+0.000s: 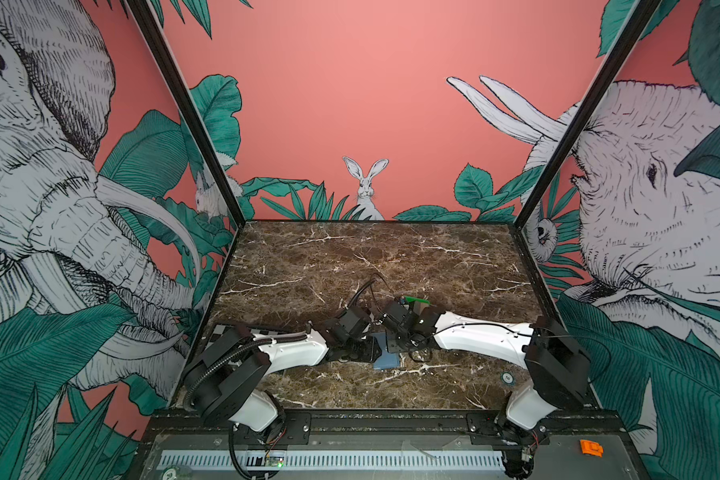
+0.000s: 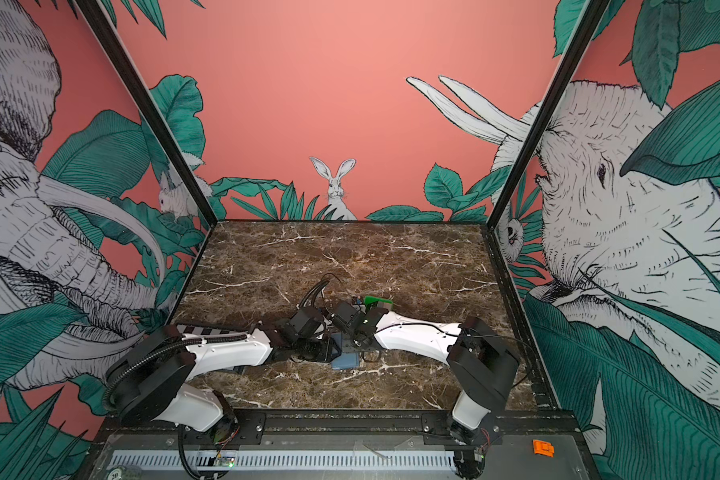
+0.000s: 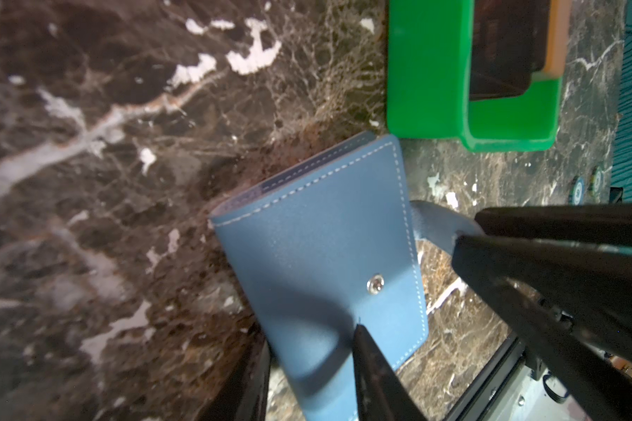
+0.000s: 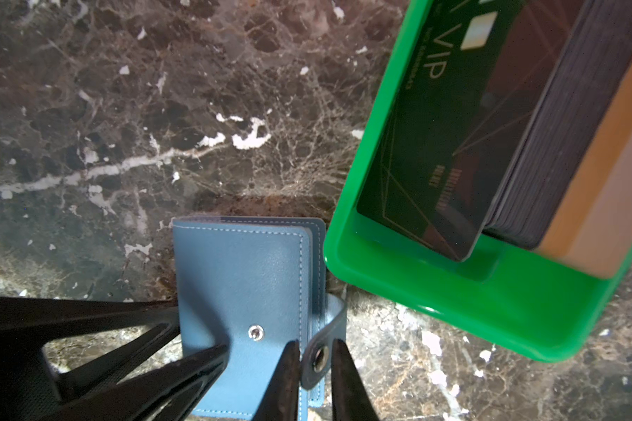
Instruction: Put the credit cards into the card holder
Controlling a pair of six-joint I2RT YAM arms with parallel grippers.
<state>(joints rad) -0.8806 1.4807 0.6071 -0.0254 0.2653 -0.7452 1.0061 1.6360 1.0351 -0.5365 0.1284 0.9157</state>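
Card holder (image 4: pixel 241 277), tab (image 4: pixel 320 359) between right gripper (image 4: pixel 315 346) fingers

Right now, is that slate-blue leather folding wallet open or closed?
Closed but unsnapped. The wallet lies folded flat; its snap tab stands free of the stud, pinched in the right claw.

- desk (image 1: pixel 350 257): dark brown marble with white veins all over
- card holder (image 4: pixel 241 277): slate blue, pale stitching, silver snap
- tray (image 4: pixel 453 310): really bright green
- credit cards (image 4: pixel 442 145): front one black with pale "VIP" and thin gold lines, back one tan
- walls (image 1: pixel 371 104): coral pink, teal leaves, black-and-white elephants and a rabbit
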